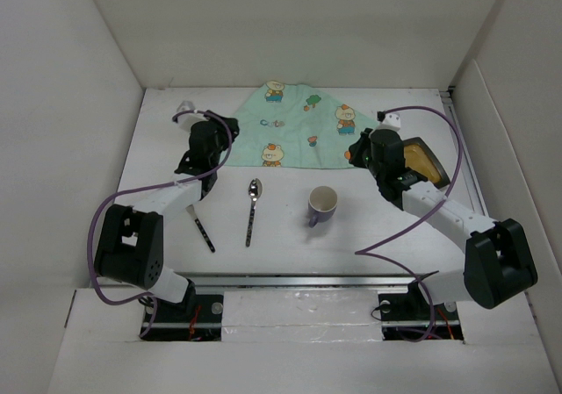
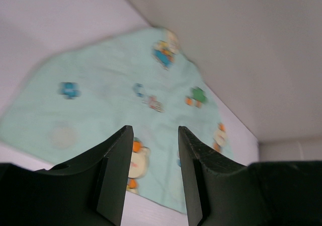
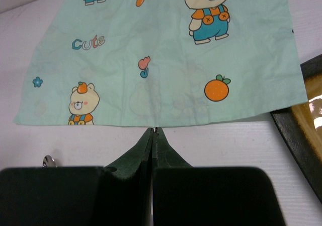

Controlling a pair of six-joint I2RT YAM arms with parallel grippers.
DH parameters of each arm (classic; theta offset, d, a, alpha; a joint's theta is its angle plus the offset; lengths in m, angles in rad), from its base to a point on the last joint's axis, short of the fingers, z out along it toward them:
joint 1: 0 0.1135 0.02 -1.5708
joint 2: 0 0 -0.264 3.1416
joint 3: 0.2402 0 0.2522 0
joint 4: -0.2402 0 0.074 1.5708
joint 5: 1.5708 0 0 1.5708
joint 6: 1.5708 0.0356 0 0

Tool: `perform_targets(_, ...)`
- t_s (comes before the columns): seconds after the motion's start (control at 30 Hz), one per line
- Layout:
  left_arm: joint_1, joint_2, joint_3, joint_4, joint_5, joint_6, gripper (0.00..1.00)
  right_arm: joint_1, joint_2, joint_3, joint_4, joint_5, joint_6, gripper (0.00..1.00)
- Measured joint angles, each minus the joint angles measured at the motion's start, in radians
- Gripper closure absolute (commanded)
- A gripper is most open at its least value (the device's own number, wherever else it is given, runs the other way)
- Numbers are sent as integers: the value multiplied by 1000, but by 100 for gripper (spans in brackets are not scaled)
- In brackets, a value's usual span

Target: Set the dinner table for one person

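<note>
Our left gripper [image 2: 155, 135] hangs over the placemat [image 2: 126, 100], its jaws parted by a moderate gap and holding nothing. Our right gripper [image 3: 153, 131] has its fingers pressed together, tips at the placemat's near hem. The white dinner table [image 1: 378, 236] lies beneath both.

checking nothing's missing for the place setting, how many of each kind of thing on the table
Cutlery: 2 (dark-handled metal spoon; second slim dark-handled utensil)
Mugs: 1 (purple mug, white inside)
Dishes: 1 (dark-rimmed amber square dish)
Cloths: 1 (mint-green bear-print cloth placemat)
Total: 5 on the plain white rectangular tabletop
</note>
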Motion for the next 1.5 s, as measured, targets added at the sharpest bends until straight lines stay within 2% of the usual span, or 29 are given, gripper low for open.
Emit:
perform_targets(0.1,96,-27,-91,-53,-102,-64,61,0,-13,-40,10,-16,14,100)
perform_targets(0.23,151,44,-141,-171,-112,-127,61,0,-43,-93,9,-30,25,99)
perform_targets(0.37,170,148,-127,-251,-117,-150,60,-2,-114,-137,10,-35,31,86)
perform_targets(0.47,171,181,-105,-251,-117,-156,59,-11,-164,-151,11,-37,34,78)
perform_targets(0.6,171,229,-46,-268,-117,-153,59,-37,-193,-163,19,-44,34,76)
perform_targets(0.73,171,274,23,-309,-120,-140,64,-50,-198,-171,21,-55,35,76)
perform_targets(0.87,171,329,103,-354,-127,-125,83,-56,-216,-171,24,-63,39,76)
perform_targets(0.93,171,344,121,-371,-132,-115,86,-66,-226,-171,27,-67,43,75)
perform_targets(0.97,171,348,126,-376,-135,-111,95,-73,-227,-171,30,-68,45,74)
perform_targets(1.0,171,349,129,-382,-138,-108,100,-82,-227,-171,33,-73,50,73)
perform_targets(1.17,178,355,135,-389,-142,-89,100,-115,-185,-171,51,-82,76,54)
perform_targets(1.3,186,320,124,-393,-147,-80,100,-140,-95,-171,56,-84,104,49)
perform_targets(1.5,186,144,117,-394,-188,-54,100,-157,60,-170,94,-94,151,43)
